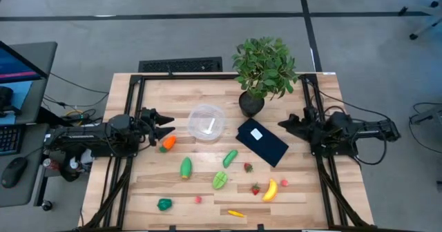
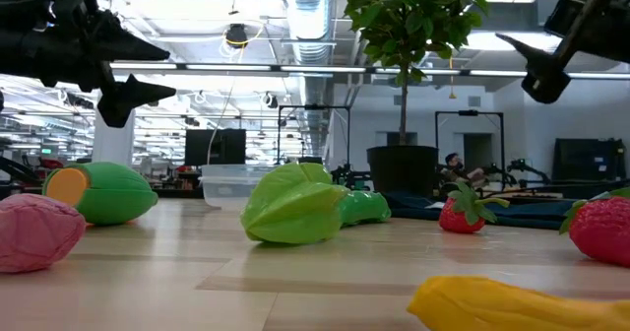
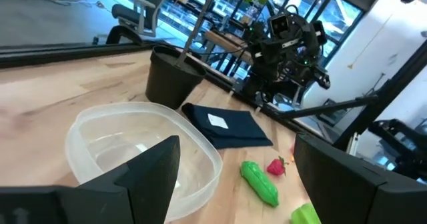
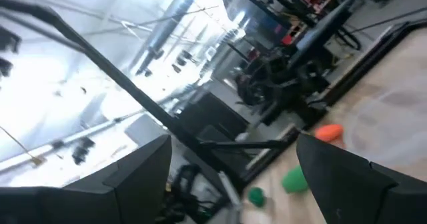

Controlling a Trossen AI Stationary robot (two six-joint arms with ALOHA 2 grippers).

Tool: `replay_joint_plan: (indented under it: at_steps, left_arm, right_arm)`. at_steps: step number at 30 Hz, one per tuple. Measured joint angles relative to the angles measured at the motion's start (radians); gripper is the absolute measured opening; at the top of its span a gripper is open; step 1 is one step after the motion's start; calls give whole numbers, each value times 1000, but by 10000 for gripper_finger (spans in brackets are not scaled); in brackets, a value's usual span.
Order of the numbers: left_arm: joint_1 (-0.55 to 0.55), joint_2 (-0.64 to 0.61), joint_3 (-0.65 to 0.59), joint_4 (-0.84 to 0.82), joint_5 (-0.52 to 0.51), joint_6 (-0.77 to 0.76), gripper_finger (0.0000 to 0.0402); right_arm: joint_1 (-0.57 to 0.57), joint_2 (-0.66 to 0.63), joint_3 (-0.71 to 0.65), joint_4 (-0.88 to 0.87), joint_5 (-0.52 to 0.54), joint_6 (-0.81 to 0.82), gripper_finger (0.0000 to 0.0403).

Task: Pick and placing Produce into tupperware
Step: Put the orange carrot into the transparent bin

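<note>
Start of sorting; nothing packed yet. Nearest the table's front edge lie a small yellow piece [image 1: 236, 213], a dark green pepper [image 1: 164, 204] and a tiny red bit [image 1: 198, 199]. Just behind them sit the banana [image 1: 270, 189], two strawberries [image 1: 255, 189] and [image 1: 248, 167], a pink piece [image 1: 284, 183], a ridged light green fruit [image 1: 219, 181] and a green vegetable with an orange tip [image 1: 186, 167]. Farther back, a cucumber [image 1: 230, 158] lies near the dark blue flat rectangle [image 1: 262, 142], and the carrot [image 1: 168, 143] rests just beside my left gripper [image 1: 163, 125]. Both my grippers hold nothing: the left one hangs above the table with its jaws spread, beside the clear bowl [image 1: 206, 121]; my right gripper [image 1: 286, 125] waits likewise spread at the opposite side, near the potted plant [image 1: 264, 70]. The bowl, seen close in the left wrist view [image 3: 143, 151], stands at mid-table behind the produce and appears to contain none of it. By my judgement every item remains to be picked and placed; the carrot is my closest candidate.
</note>
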Motion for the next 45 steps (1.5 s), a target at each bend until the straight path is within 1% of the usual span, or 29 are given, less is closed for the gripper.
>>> replay_joint_plan:
  at_steps: [3,6,10,18,25,28,30,32,36,40,45]
  left_arm:
    - [0,0,0,12,0,-94,281]
    - [0,0,0,13,0,-179,281]
    - [0,0,0,11,0,-167,281]
    - [0,0,0,7,0,-179,281]
    - [0,0,0,7,-23,-197,281]
    - [0,0,0,7,-25,-207,281]
    - [0,0,0,4,-38,-187,281]
    - [0,0,0,-1,-51,-187,281]
    - [0,0,0,-9,-55,-217,281]
    - [0,0,0,-8,-62,-254,281]
    - [0,0,0,-7,-68,-346,281]
  right_arm:
    - [0,0,0,6,0,64,315]
    - [0,0,0,-8,1,85,315]
    - [0,0,0,-24,58,67,315]
    - [0,0,0,-76,102,53,315]
    - [0,0,0,-75,159,52,315]
    - [0,0,0,-77,162,93,315]
    - [0,0,0,-76,162,129,315]
    - [0,0,0,-76,162,134,315]
    - [0,0,0,-93,167,125,315]
    - [0,0,0,-135,196,106,315]
    - [0,1,0,-171,204,103,315]
